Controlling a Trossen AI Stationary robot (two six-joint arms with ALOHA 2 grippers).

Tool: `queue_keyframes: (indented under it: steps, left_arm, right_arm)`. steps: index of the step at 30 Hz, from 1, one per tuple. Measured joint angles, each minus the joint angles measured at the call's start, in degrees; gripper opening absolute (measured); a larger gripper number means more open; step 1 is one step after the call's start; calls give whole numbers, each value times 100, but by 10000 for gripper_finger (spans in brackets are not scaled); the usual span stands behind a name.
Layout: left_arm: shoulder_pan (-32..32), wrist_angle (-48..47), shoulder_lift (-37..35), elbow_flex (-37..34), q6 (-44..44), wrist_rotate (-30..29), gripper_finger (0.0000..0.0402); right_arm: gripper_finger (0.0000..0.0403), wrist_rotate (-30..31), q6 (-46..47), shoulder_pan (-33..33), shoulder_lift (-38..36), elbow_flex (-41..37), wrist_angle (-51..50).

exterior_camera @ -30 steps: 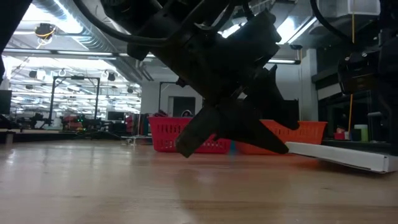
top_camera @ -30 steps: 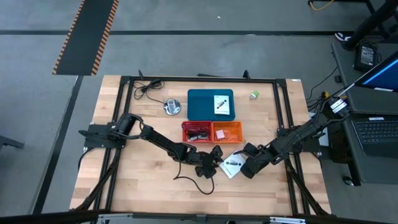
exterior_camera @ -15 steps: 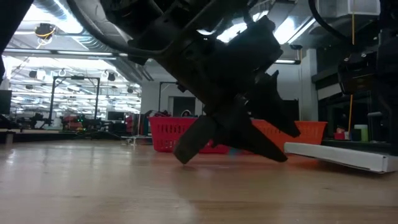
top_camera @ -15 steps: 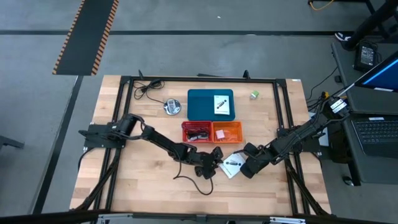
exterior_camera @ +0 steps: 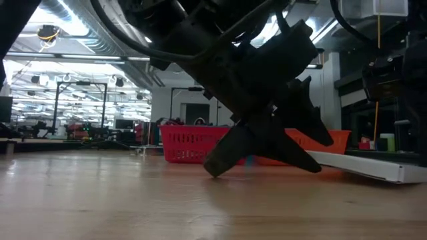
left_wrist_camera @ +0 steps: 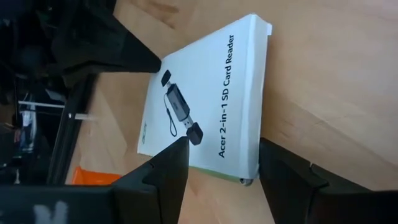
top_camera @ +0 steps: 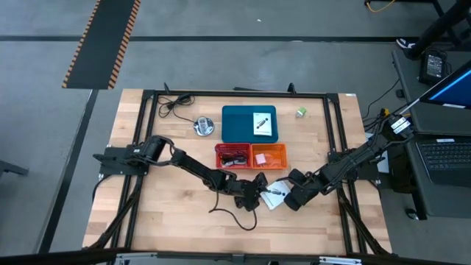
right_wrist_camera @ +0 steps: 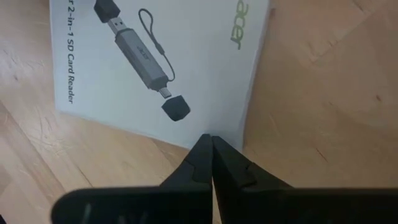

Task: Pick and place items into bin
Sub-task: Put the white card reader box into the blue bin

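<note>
While the white card box point(left_wrist_camera: 205, 99) lies flat on the table just near of the orange bin point(top_camera: 268, 156), your left gripper point(left_wrist_camera: 221, 165) stands with fingers apart astride its edge, and the right gripper point(right_wrist_camera: 210, 163), fingers pressed together, touches the opposite edge. Judge it so: hold the right still as a stop, slide the left under, then close
</note>
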Motion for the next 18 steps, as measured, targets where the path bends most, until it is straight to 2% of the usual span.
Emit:
queue_keyframes:
  steps: [5, 9, 18]
  left_arm:
    - [4, 37, 0, 0, 137, -3, 164]
    - [0, 174, 7, -4, 408, 0, 136]
    - [22, 184, 7, -7, 402, -56, 67]
  right_arm:
    - [0, 0, -10, 0, -1, 0, 0]
    - [0, 0, -21, 0, -2, 2, 18]
    - [0, -37, -113, 0, -7, 2, 46]
